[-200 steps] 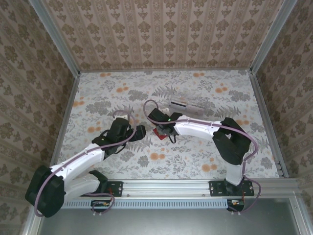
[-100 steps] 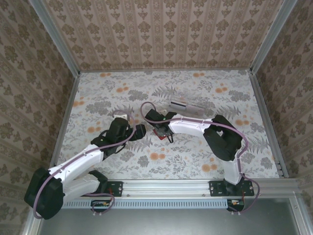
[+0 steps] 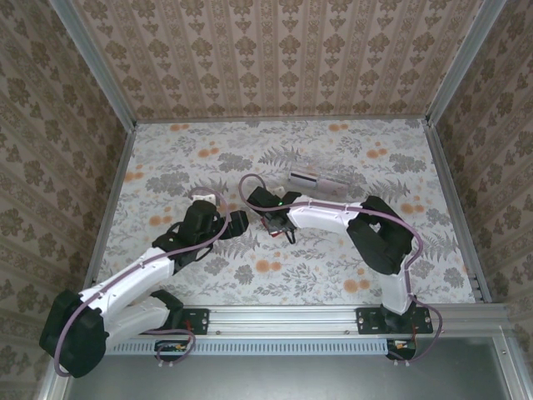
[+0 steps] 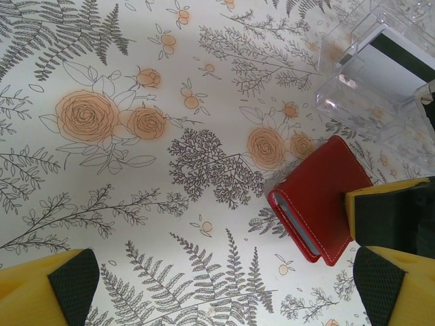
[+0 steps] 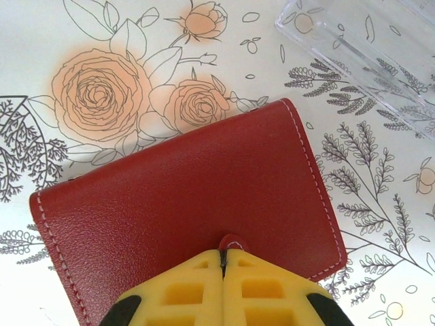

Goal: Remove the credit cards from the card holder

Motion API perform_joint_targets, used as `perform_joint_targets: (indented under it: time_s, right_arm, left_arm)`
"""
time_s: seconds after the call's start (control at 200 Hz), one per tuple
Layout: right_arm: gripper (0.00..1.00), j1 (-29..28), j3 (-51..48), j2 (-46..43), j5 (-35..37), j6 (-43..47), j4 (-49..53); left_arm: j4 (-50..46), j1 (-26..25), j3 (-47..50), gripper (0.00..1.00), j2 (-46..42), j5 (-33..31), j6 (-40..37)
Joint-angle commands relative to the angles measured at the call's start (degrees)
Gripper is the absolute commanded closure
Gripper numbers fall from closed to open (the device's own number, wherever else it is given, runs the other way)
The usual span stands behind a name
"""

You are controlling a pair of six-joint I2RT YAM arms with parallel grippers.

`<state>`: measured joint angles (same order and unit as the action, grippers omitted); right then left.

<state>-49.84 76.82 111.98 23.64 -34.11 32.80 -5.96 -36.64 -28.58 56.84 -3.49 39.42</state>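
Observation:
The red card holder lies folded shut on the floral table, also seen at card holder and card holder. My right gripper is shut on the holder's small red closing tab, its yellow fingers resting over the holder's near edge. My left gripper stands open just left of the holder, at left gripper, with nothing between its fingers. A pale card with a dark stripe lies inside a clear plastic piece. The holder's own contents are hidden.
The clear oblong plastic piece sits just beyond the holder, close to it at plastic piece and plastic piece. Patterned walls ring the table; open floral surface lies to the left and front.
My right gripper has closed over the holder. The left gripper has barely moved.

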Motion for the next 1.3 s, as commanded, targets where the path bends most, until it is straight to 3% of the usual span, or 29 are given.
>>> perform_joint_targets:
  time_s: [0.0, 0.13, 0.23, 0.48, 0.9, 1.085, 1.295]
  right_arm:
    - [1.00, -1.1, -2.5, -4.0, 0.7, 2.9, -0.5]
    - [1.00, -2.8, -4.7, -8.0, 0.2, 8.1, -4.1]
    - [1.00, -4.2, -7.6, -10.8, -0.1, 13.0, -7.9]
    - [1.00, -6.8, -14.2, -13.9, -3.8, 19.1, -15.9]
    - [1.00, -7.0, -23.6, -15.3, -9.2, 13.5, -27.0]
    - [1.00, -7.0, -24.8, -15.3, -9.5, 12.4, -28.7]
    - [1.00, -7.0, -25.3, -15.8, -9.3, 11.6, -29.4]
  left_arm:
    - [0.0, 0.3, 0.1, 0.00, -0.7, 1.5, 1.3]
    - [1.3, 0.2, 0.4, 0.00, -0.9, 4.0, 3.5]
    - [3.3, 0.0, 1.2, 0.06, -0.9, 6.6, 6.1]
    - [9.2, -2.4, 4.5, 0.31, 0.2, 10.5, 13.8]
    - [22.5, -6.9, 7.5, 1.00, 12.0, 12.6, 21.9]
    - [28.4, -8.3, 6.7, 1.00, 17.5, 13.5, 23.4]
    - [28.6, -9.6, 5.7, 1.00, 24.9, 11.1, 25.6]
